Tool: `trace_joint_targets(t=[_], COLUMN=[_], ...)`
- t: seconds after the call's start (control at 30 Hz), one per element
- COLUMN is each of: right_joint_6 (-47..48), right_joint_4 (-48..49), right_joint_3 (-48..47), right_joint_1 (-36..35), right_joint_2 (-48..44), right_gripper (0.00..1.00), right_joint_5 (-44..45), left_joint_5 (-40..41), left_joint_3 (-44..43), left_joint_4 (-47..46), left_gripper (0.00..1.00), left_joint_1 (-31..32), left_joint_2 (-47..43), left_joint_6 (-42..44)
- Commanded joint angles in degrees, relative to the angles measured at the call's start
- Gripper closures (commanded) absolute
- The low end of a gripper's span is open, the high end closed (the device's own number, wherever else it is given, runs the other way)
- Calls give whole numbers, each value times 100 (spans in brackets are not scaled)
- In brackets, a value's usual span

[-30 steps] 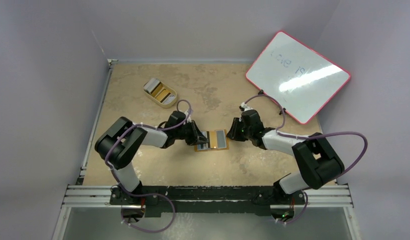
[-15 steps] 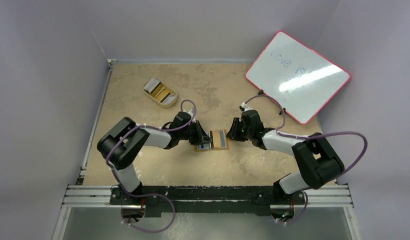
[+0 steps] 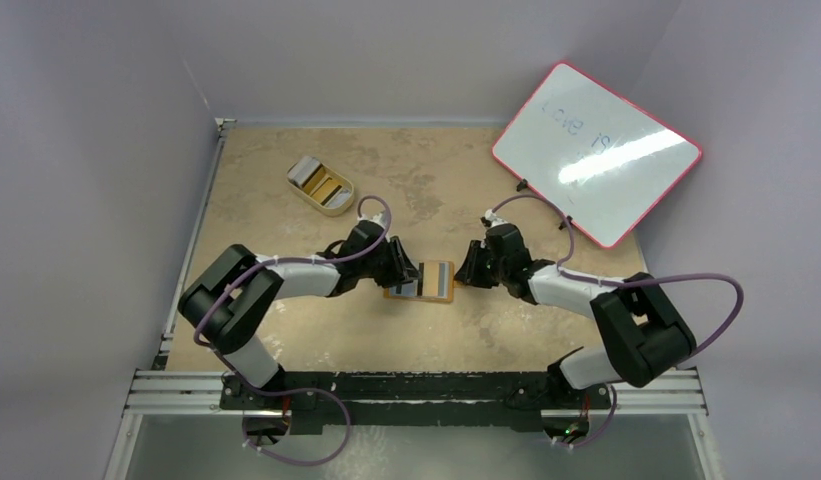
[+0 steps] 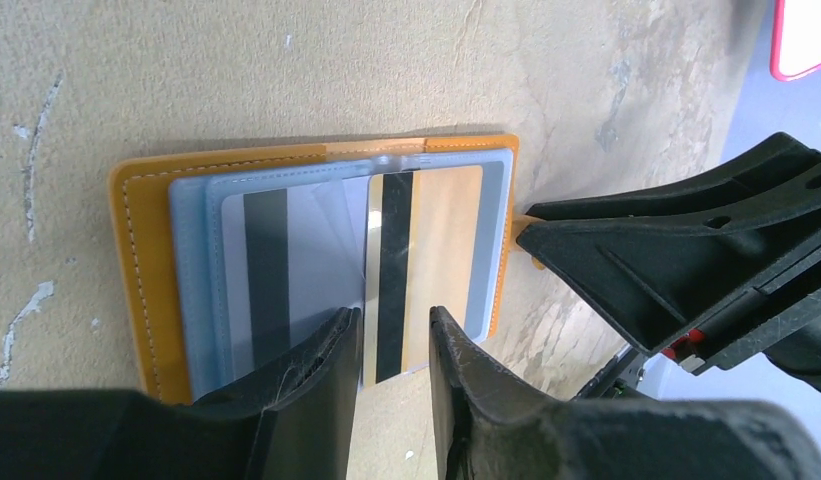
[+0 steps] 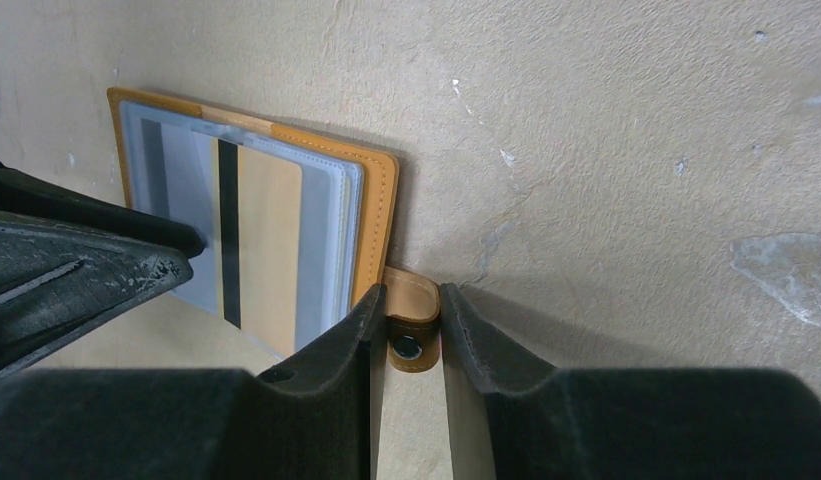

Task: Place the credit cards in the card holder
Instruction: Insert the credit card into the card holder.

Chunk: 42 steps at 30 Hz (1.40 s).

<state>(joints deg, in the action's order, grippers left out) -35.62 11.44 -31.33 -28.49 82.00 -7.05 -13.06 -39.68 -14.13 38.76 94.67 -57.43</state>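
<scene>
The orange-tan card holder point(image 3: 423, 281) lies open on the table between both grippers. A grey credit card point(image 4: 238, 290) sits in its left grey-blue pocket. A gold-brown credit card point(image 4: 446, 260) with a black stripe sits in the right pocket, its near end sticking out. My left gripper point(image 4: 391, 325) is open, and its fingers straddle that protruding end without pinching it. My right gripper point(image 5: 406, 300) is shut on the holder's snap tab point(image 5: 411, 312) at the holder's right edge. More credit cards, grey and gold, lie in the cream tray point(image 3: 338, 206).
A white board with a red rim point(image 3: 596, 150) leans at the back right corner. The cream oval tray stands at the back left, well apart from the arms. Walls close the table on three sides.
My left gripper has opened and let go of the gold-brown card, which stays in the right pocket. The right gripper's hold on the snap tab has tightened.
</scene>
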Motion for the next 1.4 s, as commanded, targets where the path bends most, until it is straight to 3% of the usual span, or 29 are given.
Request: trace_joint_targets(t=[0.0, 0.57, 1.13, 1.37], right_joint_6=[-66, -73, -8, 2], right_joint_4=[121, 280, -87, -647], right_joint_3=[68, 118, 61, -92], right_joint_1=[-17, -17, -16, -16], right_joint_2=[-79, -16, -80, -503], right_gripper=[73, 73, 74, 63], right_joint_5=[-111, -204, -7, 191], left_joint_5=[203, 139, 254, 404], left_joint_3=[-205, -437, -523, -517], left_joint_4=[99, -232, -367, -88], left_gripper=[69, 67, 67, 66], left_joint_1=[91, 349, 575, 580], left_joint_2=[-93, 417, -79, -199], left_joint_6=[189, 74, 64, 224])
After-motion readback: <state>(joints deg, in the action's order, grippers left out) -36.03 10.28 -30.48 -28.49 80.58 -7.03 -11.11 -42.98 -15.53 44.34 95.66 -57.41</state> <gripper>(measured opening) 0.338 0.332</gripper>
